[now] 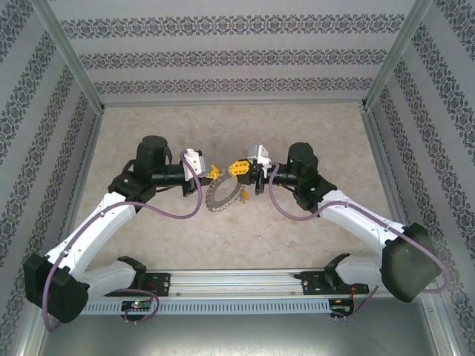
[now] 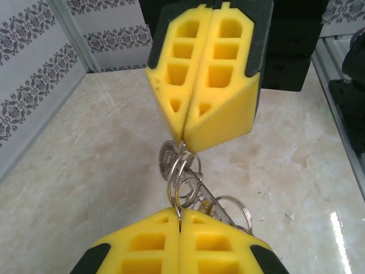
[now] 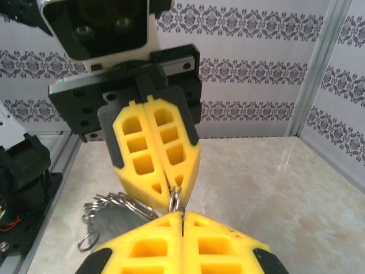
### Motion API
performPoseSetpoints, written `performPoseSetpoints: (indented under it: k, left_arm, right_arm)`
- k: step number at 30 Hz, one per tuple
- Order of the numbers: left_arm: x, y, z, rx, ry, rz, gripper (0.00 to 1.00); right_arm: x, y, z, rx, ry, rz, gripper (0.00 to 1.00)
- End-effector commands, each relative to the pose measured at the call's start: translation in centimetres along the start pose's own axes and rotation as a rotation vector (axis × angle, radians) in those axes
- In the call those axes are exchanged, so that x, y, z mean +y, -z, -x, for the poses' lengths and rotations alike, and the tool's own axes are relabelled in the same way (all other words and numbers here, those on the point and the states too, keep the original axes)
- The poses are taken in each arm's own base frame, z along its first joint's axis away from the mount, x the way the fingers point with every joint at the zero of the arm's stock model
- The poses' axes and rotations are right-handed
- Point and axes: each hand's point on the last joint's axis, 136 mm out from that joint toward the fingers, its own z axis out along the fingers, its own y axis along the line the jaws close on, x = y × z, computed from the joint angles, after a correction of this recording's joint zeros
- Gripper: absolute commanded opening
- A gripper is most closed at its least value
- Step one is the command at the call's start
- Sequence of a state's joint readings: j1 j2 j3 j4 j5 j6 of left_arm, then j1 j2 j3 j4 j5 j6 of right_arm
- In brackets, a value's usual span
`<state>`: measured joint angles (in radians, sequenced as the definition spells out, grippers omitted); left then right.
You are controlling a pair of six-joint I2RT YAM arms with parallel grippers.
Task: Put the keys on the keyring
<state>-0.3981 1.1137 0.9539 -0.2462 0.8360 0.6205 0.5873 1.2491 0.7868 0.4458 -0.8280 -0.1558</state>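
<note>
Currently: keyring over bench. Left claw, at keyring's left, fully closed, pinching its wire loops. Right claw, at keyring's right, fully closed, pinching the same keyring.

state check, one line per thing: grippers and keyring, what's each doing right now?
left gripper: shut on the keyring.
right gripper: shut on the keyring.
keyring: pinched between both grippers' fingertips, loops dangling below them; lifted.
</note>
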Motion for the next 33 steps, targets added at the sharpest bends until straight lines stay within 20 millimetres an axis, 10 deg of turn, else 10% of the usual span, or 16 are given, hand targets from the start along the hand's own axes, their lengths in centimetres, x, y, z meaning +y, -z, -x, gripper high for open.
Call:
performPoseSetpoints:
  k: [1,33]
  left_arm:
    - [0.5,1.2,1.4,0.01,-0.099,0.041,0.0]
    - [-0.8,0.8,1.8,0.007,-0.147,-0.025,0.0]
  right_arm:
    - [1.4,0.1,0.0,0.028,0.08,0.045,0.12]
    - [-0.2,-0.2,-1.4,0.326,0.483,0.093,0.36]
